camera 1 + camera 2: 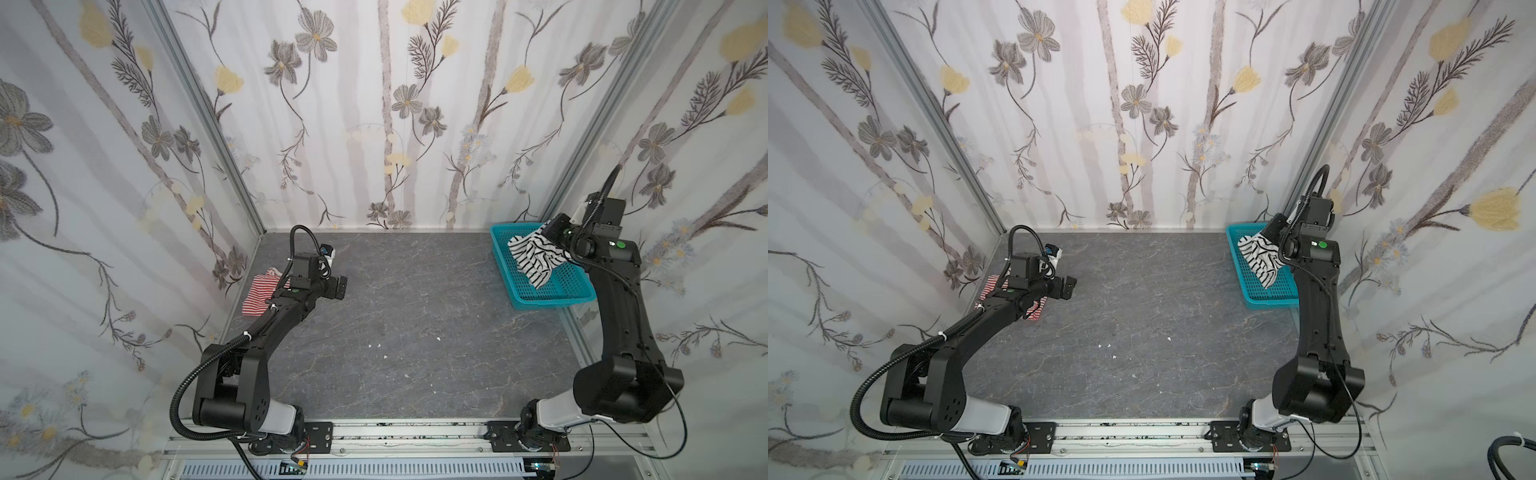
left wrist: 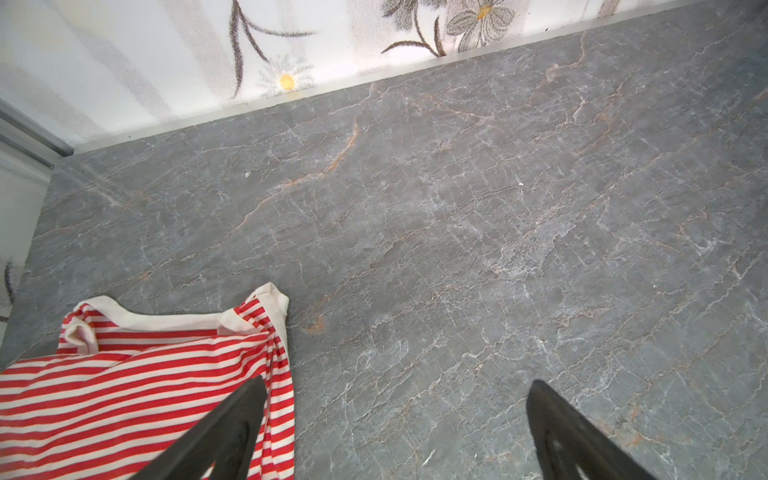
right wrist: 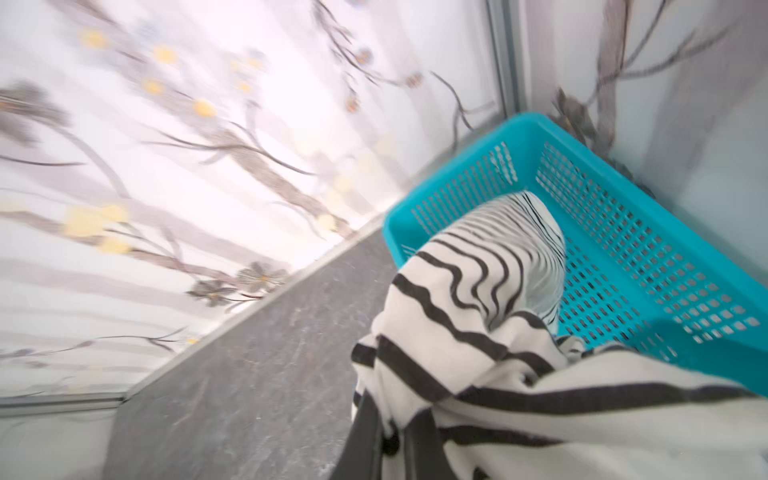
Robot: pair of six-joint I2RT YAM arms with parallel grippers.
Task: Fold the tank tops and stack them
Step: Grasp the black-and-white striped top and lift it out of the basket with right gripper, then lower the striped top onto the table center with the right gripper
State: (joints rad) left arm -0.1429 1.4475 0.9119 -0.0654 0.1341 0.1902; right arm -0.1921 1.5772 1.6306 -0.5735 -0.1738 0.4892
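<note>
Surroundings: a grey marble-patterned tabletop [image 1: 395,332] closed in by flower-printed white walls [image 1: 395,104]; a few small white specks [image 1: 376,345] lie near its middle.
Basket: a teal perforated plastic basket [image 1: 582,293] sits in the far right corner of the tabletop, close to the right wall.
Red top: the red-and-white striped knit tank top [image 1: 259,293] with white trim lies folded on the tabletop at the left edge, by the left wall.
In the way: in both top views the black left arm [image 1: 1000,307] crosses over the red top and hides part of it.
Left gripper: the left gripper [image 2: 395,415] hangs over bare tabletop just beside the red top, jaws spread wide and holding nothing. In the wrist view one finger [image 2: 224,432] overlaps the top's edge.
Right gripper: the right gripper [image 3: 392,444] is over the basket, fingers pressed together on a bunched fold of cloth.
Black top: the black-and-white striped knit tank top [image 1: 534,255] hangs from that pinch and drapes down over the basket. I cannot tell whether its lowest end touches the basket floor.
</note>
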